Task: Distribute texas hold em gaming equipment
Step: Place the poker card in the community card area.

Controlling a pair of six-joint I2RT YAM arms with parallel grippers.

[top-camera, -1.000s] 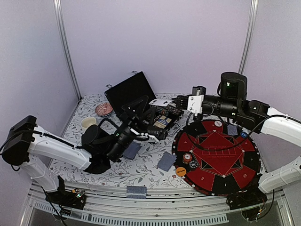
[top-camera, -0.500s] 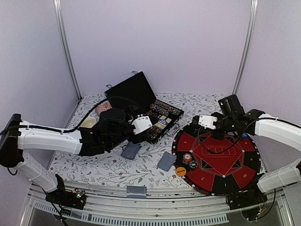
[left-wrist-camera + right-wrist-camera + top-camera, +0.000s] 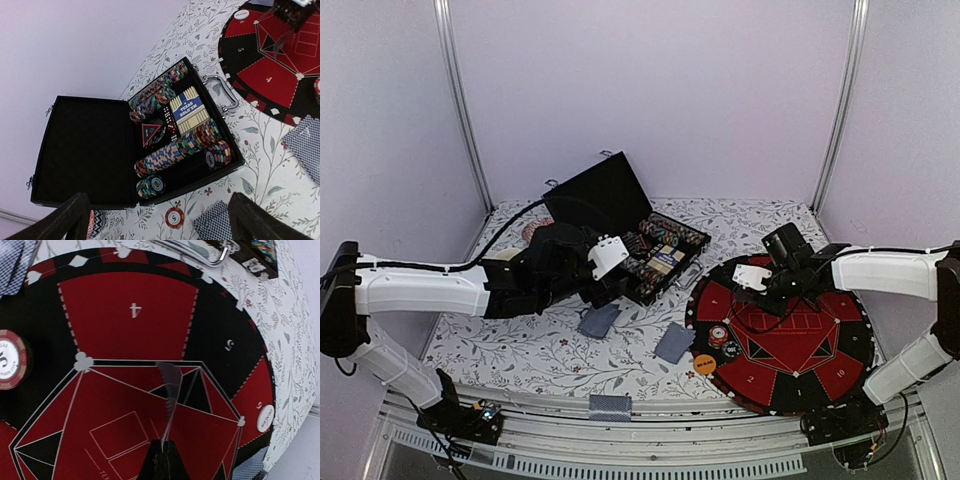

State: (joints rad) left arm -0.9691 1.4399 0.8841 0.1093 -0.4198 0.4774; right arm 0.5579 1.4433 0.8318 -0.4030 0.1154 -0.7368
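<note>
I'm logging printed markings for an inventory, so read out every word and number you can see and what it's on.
"TEXAS HOLD'EM": card box in the open case.
"4", "5", "6": sections of the round mat, wrist views.
"2", "10": mat's near sections, top view.
"5": chip on the mat; red chip on the tablecloth.
Too small to read: lettering on the white button disc and orange button disc.

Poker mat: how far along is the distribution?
Done: chips and an orange button lie on the mat; two cards lie on the cloth beside it. In hand: the right gripper holds a card over the mat; the left gripper hangs open over the case. Left: the chip rows sit in the case.
</note>
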